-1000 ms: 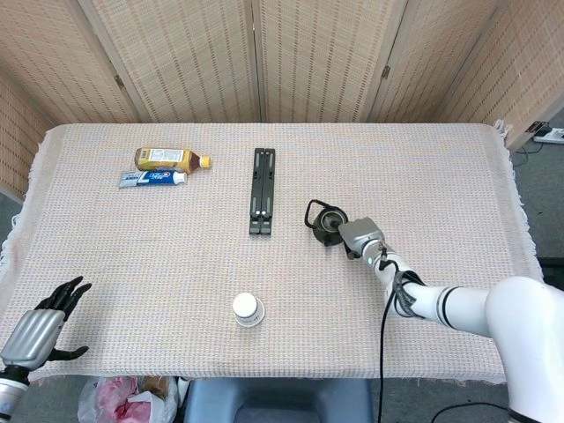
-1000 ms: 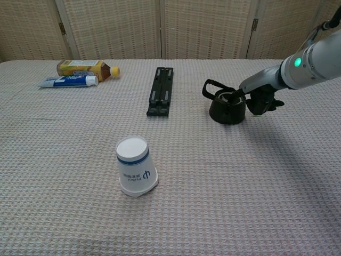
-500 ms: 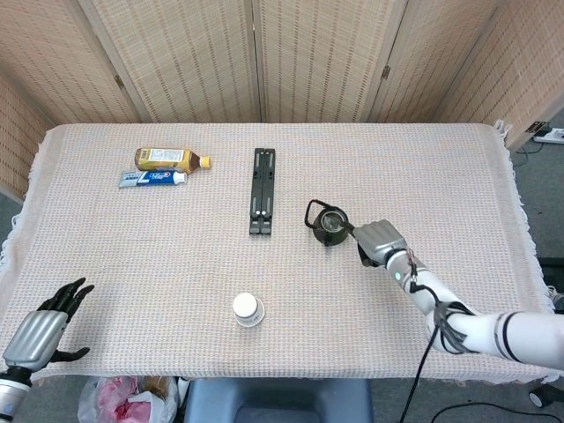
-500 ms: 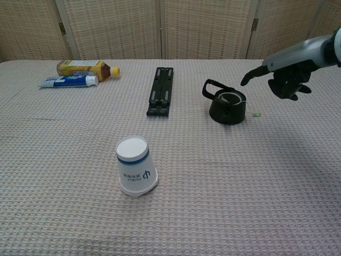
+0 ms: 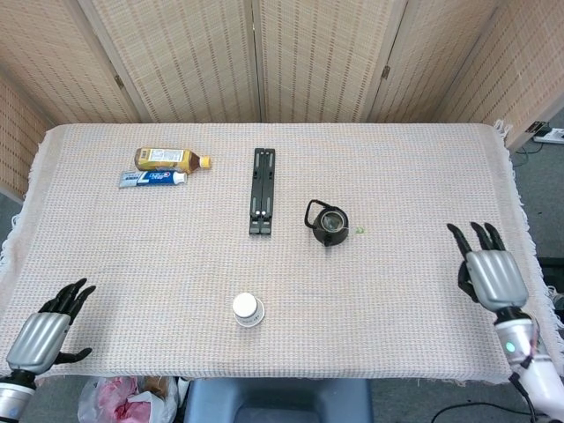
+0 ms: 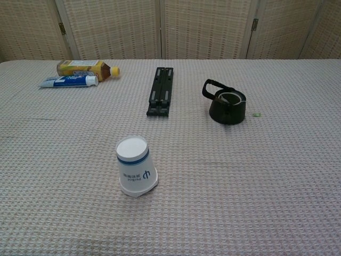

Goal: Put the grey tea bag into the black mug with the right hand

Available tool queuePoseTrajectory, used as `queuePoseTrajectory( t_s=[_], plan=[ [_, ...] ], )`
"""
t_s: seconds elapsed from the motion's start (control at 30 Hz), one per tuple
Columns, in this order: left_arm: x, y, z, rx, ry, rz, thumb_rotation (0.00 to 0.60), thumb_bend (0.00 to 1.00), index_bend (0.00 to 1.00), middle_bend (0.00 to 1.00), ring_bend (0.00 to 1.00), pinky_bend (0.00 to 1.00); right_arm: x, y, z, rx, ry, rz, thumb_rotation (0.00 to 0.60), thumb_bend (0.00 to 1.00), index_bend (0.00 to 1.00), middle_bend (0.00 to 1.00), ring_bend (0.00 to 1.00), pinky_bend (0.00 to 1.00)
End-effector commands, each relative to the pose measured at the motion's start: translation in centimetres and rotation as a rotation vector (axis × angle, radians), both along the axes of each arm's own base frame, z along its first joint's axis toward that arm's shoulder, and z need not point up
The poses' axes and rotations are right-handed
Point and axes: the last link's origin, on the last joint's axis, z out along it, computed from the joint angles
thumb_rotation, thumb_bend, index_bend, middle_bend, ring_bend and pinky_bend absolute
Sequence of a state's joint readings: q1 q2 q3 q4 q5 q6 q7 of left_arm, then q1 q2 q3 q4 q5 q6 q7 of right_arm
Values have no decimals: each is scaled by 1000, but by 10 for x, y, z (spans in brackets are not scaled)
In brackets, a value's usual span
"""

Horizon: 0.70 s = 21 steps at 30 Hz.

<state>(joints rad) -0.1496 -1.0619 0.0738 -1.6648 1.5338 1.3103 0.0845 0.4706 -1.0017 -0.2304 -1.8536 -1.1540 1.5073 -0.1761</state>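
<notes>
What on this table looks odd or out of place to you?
The paper cup stands upside down, base up, near the front of the table. A tiny green tag lies loose on the cloth just beside the black mug. The bottle and the toothpaste tube lie on their sides.

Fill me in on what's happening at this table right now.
Nothing is being handled at this moment. The right hand is open near the table's right edge, well clear of the black mug, and the left hand is open at the front left corner. Something pale, seemingly the grey tea bag, lies inside the mug, and a small green tag rests on the cloth beside it. The drop looks done.
</notes>
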Motion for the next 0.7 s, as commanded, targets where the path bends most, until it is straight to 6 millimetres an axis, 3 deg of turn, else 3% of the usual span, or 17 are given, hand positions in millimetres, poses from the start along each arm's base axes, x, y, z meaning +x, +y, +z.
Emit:
queuePoseTrajectory(
  t_s=[0.03,0.2,0.47,0.7],
  plan=[
    [0,0,-3,-5,10,-4,600,58,0,0,28,258,-36,57,3,-76,-13,15,600,280,0,0,0,0],
    [2,-1,-6,-5,21,-5,600,58,0,0,28,258,-44,75,5,-116,29,28,600,280,0,0,0,0],
    [2,-2,-6,4,22,-2,600,59,0,0,28,257,-46,75,9,-121,26,20,600,272,0,0,0,0],
    [2,-2,-5,5,20,-2,600,58,0,0,28,257,-46,74,8,-114,29,9,600,13,0,0,0,0]
  ],
)
